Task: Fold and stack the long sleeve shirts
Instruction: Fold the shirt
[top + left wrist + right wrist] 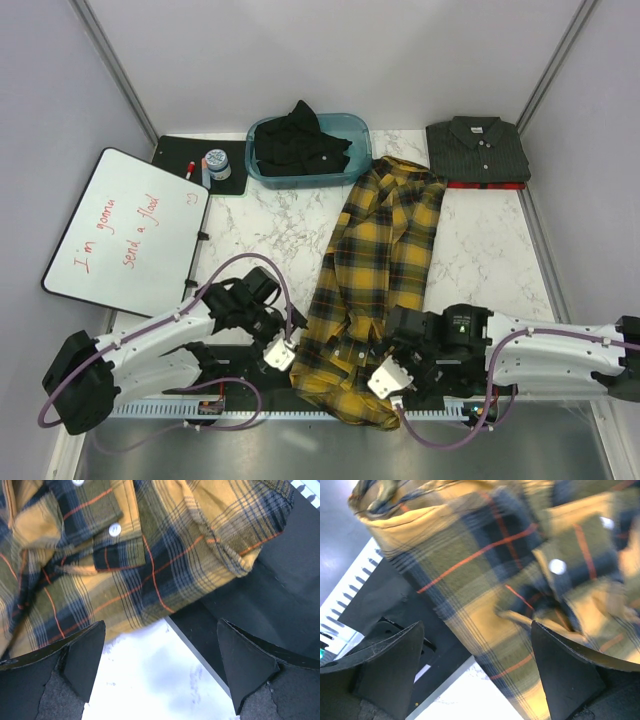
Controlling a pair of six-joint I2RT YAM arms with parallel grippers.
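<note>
Both grippers are spread and holding nothing. The wrist views show bare fingers with cloth beyond them, none between.

Plaid shirt point(375, 270) lies unfolded and rumpled. Its long axis runs from the near end between the two arms away to the far right. Near end hangs over the black strip point(300, 398) at the table edge. I can't tell collar from hem here; buttoned cuffs point(115, 529) are bunched at the near end.

- Left gripper point(280, 352): just beside the shirt's near-left edge. Fabric lies ahead of its fingers, with bare marble under them.
- Right gripper point(392, 378): at the shirt's near-right edge, looks closer, fabric right in front of its fingers point(390, 665).

Judgement: each arm takes its own side of the near end, then the fold goes along the long axis, away from the bases.

Other shirts:
- Charcoal shirt point(478, 148): already folded, just past the plaid's far-right end, resting on something red point(485, 185).
- Black shirt point(300, 145): heaped in the teal bin point(362, 150), just beyond the plaid's far-left end.

Risk: bunched cuffs get pinched along with the body layer.
</note>
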